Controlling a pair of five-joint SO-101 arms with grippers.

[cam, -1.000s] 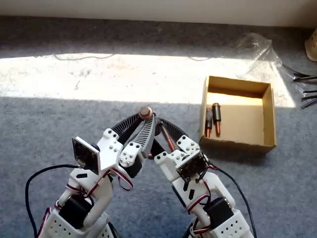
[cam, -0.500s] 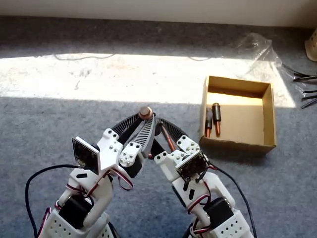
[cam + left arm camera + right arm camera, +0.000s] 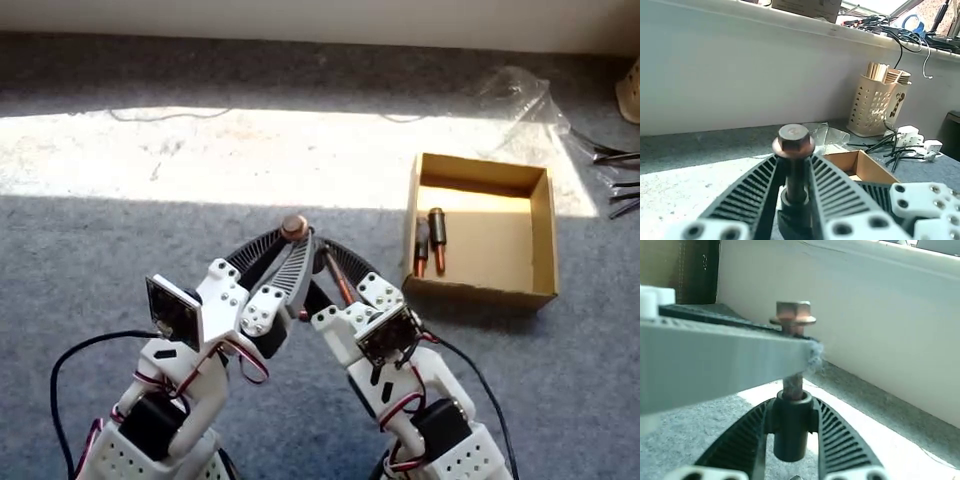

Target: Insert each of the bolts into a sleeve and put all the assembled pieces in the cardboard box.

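In the high view I have both arms drawn together at the middle of the grey tabletop (image 3: 120, 260). The left arm (image 3: 225, 300) has its jaws closed on a bolt (image 3: 293, 226), head up. The right arm (image 3: 385, 330) brings its jaws in just beside, under the bolt head. The cardboard box (image 3: 545, 240) sits near the arms on the right. Two assembled pieces (image 3: 421, 245) (image 3: 437, 238) lie inside it, side by side against the wall nearest the arms, and the rest of the box floor is bare. A clear plastic bag (image 3: 520, 100) lies beyond the box.

In the left wrist view my jaws pinch the shaft of the bolt (image 3: 793, 142), which stands upright with its flanged head above the fingertips. Its lower end goes into the dark sleeve (image 3: 794, 199). Behind, I see a corner of the cardboard box (image 3: 842, 161), but I cannot tell its contents from here. A cream basket (image 3: 875, 105) holding wooden sticks stands farther back.

In the right wrist view my jaws are narrow, clamped round the sleeve (image 3: 790, 432), held upright. The bolt (image 3: 794, 315) rises out of the sleeve's mouth, part of its shaft exposed. A finger of the left arm (image 3: 725, 365) crosses in front of the shaft.
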